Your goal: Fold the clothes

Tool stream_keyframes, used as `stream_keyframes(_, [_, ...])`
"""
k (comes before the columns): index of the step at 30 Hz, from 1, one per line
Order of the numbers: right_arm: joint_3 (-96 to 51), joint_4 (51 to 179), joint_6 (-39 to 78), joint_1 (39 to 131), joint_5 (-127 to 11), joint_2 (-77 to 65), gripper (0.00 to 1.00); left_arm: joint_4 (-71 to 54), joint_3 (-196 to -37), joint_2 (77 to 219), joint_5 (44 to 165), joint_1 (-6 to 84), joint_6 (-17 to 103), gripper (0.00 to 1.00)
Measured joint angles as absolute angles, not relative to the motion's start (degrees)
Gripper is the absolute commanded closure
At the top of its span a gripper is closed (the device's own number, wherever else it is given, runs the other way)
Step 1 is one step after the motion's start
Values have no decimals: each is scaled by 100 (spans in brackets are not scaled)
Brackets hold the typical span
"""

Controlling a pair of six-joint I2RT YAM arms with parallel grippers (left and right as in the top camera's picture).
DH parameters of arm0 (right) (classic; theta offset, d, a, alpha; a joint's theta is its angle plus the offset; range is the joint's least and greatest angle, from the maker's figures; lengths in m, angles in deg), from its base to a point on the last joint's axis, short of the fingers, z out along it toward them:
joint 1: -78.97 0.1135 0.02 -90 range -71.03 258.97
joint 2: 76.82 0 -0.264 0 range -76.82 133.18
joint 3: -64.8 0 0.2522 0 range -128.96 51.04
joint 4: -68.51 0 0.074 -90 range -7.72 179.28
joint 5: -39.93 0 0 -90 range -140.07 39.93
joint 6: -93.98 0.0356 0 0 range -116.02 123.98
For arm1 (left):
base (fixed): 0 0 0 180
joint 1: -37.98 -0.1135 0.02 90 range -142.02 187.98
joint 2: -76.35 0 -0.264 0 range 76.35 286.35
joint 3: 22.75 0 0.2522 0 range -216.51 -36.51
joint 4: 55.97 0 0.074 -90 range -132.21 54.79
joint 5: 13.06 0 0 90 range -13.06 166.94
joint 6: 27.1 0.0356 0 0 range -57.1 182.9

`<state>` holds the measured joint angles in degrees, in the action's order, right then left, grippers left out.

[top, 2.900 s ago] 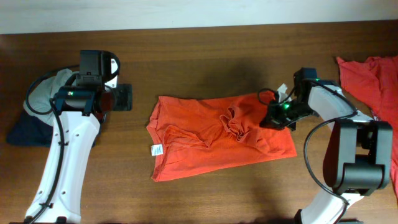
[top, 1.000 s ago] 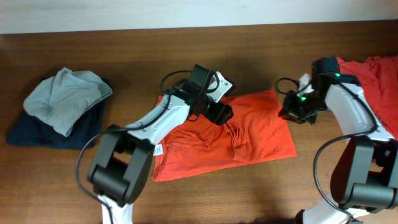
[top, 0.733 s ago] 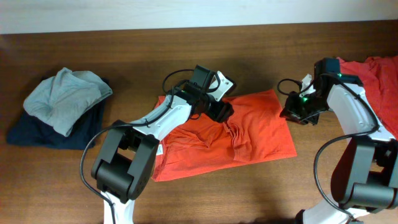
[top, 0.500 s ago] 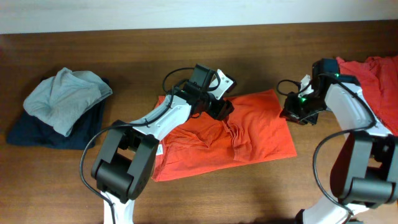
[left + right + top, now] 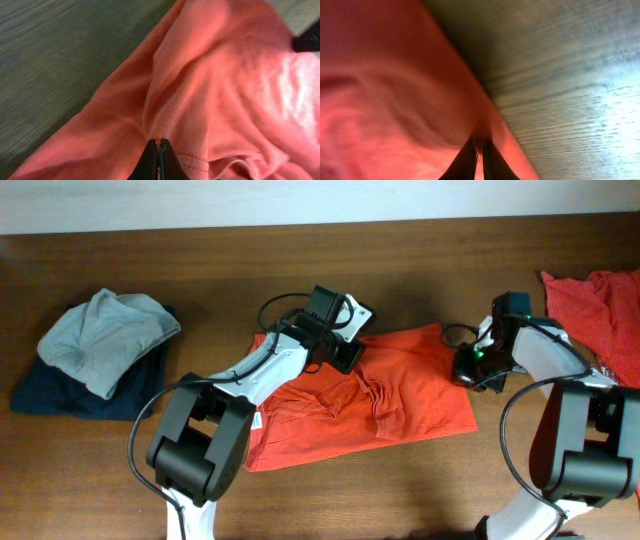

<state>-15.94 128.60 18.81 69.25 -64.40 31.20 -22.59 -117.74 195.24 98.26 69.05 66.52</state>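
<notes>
The clothes in play are an orange-red T-shirt [image 5: 400, 395] lying rumpled on the wooden table [image 5: 330, 275]. My left gripper [image 5: 345, 360] sits at the shirt's upper middle. In the left wrist view that gripper [image 5: 158, 146] is shut, pinching a ridge of the orange-red cloth [image 5: 225, 90]. My right gripper [image 5: 463, 372] rests at the shirt's right edge. Seen from the right wrist, this gripper [image 5: 480, 146] is shut on a fold of the fabric [image 5: 380, 100] beside bare wood [image 5: 570, 100]. No lettering shows.
A pile of grey and dark blue garments [image 5: 95, 355] lies at the far left. Another red garment [image 5: 595, 305] is heaped at the back right corner. A white tag [image 5: 253, 420] shows at the shirt's lower left.
My left gripper has closed on the shirt's upper middle. The right gripper shifted slightly right onto the shirt's right edge and closed on it.
</notes>
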Motion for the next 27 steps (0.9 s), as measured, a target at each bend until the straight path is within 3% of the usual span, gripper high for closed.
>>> stream_keyframes(6, [-1384,12615,1999,6925,-6385,3144,91,-2305,-11774,19524,9501,6419,6654,99])
stream_keyframes(7, [-1380,12585,2014,6927,-6427,3144,91,-2310,-11774,19524,9531,6312,6652,85])
stream_keyframes(8, [-1378,12561,2027,6927,-6453,3144,87,-2307,-11774,19524,9601,6245,6652,52])
stream_keyframes(10, [-1376,12532,2023,6943,-6486,3144,82,-2310,-11774,19524,9665,6127,6669,43])
stream_keyframes(21, [-1397,12548,1940,6969,-6698,3133,69,-834,-11789,19410,10628,5875,6649,51])
stream_keyframes(27, [-1498,13101,1894,6969,-6551,3133,69,274,-11811,19133,11271,6599,6652,55])
